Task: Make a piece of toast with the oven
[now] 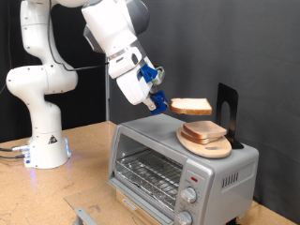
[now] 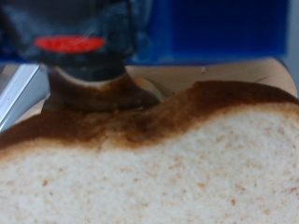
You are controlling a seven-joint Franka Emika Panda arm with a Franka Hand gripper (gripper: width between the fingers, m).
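My gripper [image 1: 160,102] is shut on a piece of toast [image 1: 190,106], a pale slice with a tan-brown crust, and holds it level in the air above the oven's top. In the wrist view the slice [image 2: 159,168] fills the picture, blurred and very close. Two more slices lie on a round wooden plate [image 1: 206,145] on top of the oven, just below and to the exterior view's right of the held slice. The silver-grey oven [image 1: 178,169] has its door open, with the wire rack showing inside and two knobs [image 1: 192,187] at its right.
A black upright stand [image 1: 227,108] sits on the oven's top behind the plate. The arm's white base [image 1: 42,141] stands on the wooden table at the exterior view's left. A dark curtain hangs behind.
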